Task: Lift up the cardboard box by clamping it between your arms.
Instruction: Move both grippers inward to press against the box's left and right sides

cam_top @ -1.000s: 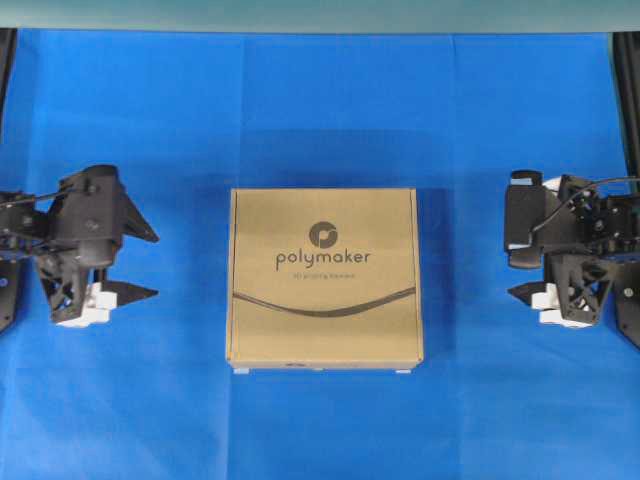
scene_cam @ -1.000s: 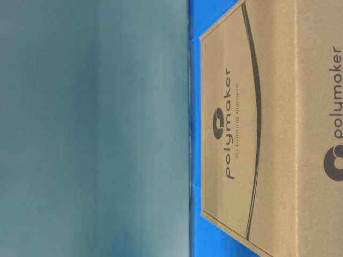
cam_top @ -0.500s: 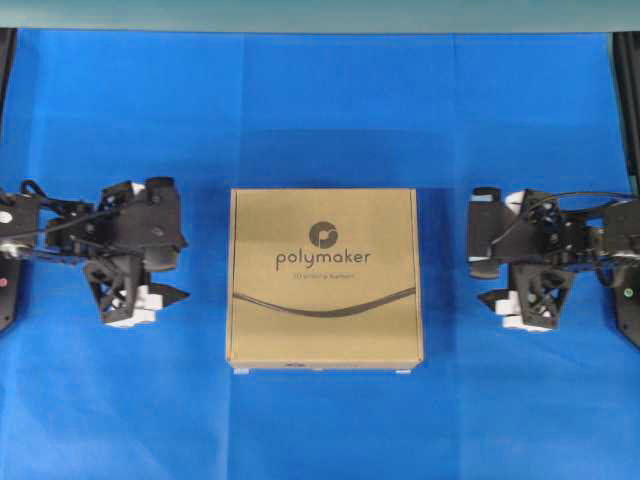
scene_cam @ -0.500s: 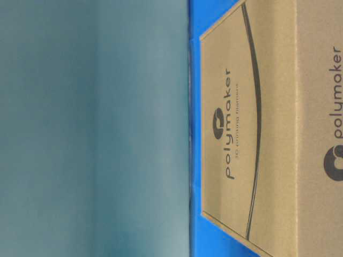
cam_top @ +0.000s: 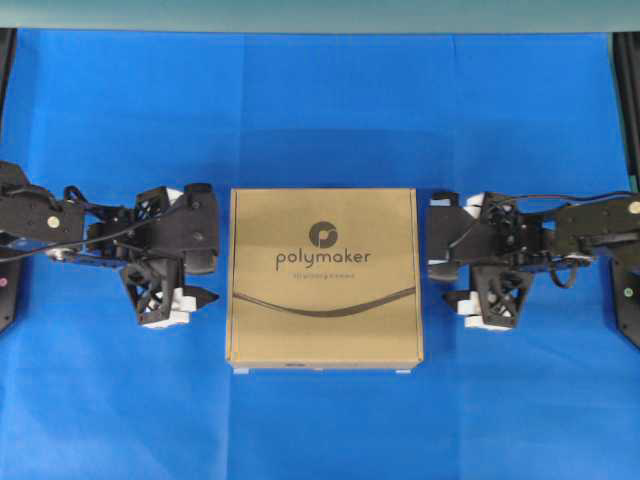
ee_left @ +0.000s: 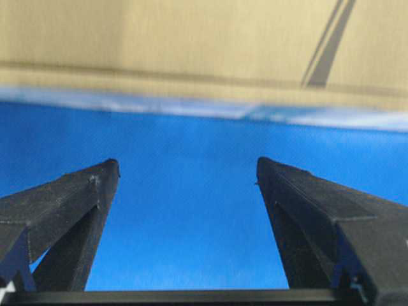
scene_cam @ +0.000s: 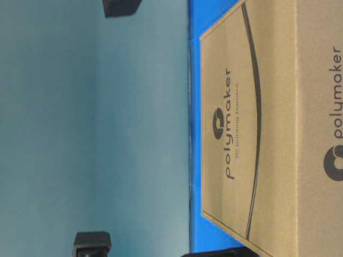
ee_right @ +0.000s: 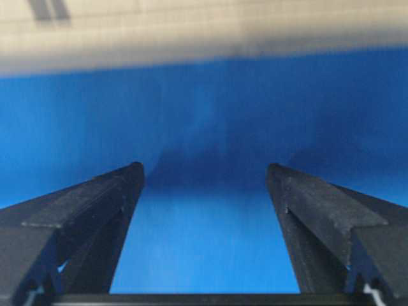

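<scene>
The flat brown cardboard box with the "polymaker" logo lies flat on the blue cloth in the middle. My left gripper is just off its left side and my right gripper just off its right side. Both point inward, open and holding nothing. In the left wrist view the box wall runs across the top, with a strip of cloth between it and the gripper. The right wrist view shows the same: box wall beyond the gripper. The box fills the right of the table-level view.
Blue cloth covers the table, with a teal backdrop behind it. Black arm bases stand at the left edge and right edge. In the table-level view, black arm parts show at the top and bottom.
Both arms have moved inward from the table's sides to the box's left and right faces. Black arm parts have come into the table-level view. The box has not moved.
</scene>
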Robot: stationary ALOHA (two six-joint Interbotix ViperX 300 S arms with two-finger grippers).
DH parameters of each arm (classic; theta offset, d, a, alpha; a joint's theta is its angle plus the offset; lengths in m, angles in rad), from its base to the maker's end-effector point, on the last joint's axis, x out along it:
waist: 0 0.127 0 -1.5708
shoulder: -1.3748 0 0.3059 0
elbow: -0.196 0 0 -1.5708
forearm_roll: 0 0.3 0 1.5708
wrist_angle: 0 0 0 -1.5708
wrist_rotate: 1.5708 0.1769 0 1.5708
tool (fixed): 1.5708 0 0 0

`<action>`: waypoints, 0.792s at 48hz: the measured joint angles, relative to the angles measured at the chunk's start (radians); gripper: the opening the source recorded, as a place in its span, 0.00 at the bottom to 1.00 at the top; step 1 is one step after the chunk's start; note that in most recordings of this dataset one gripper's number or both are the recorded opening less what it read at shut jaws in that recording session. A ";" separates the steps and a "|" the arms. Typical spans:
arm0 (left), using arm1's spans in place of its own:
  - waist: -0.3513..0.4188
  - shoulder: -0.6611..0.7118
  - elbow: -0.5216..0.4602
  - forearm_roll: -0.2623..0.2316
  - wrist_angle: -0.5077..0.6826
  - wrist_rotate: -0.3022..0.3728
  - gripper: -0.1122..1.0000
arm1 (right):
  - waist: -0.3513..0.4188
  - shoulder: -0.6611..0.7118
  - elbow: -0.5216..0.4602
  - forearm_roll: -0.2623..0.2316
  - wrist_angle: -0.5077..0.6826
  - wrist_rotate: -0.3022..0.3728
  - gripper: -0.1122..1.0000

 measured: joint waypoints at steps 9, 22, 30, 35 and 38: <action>0.000 0.025 -0.020 0.000 -0.003 0.002 0.86 | 0.003 0.051 -0.040 0.000 -0.026 -0.003 0.99; 0.000 0.057 -0.052 0.000 -0.003 0.008 0.86 | 0.011 0.103 -0.092 0.000 -0.032 -0.005 0.99; 0.000 0.066 -0.060 0.000 -0.002 0.009 0.86 | 0.012 0.109 -0.100 -0.003 -0.028 -0.005 0.99; 0.000 0.066 -0.063 0.000 0.000 0.009 0.86 | 0.014 0.109 -0.103 -0.003 -0.023 -0.005 0.99; 0.000 0.067 -0.063 0.000 0.002 0.008 0.86 | 0.014 0.109 -0.103 -0.003 -0.021 -0.005 0.99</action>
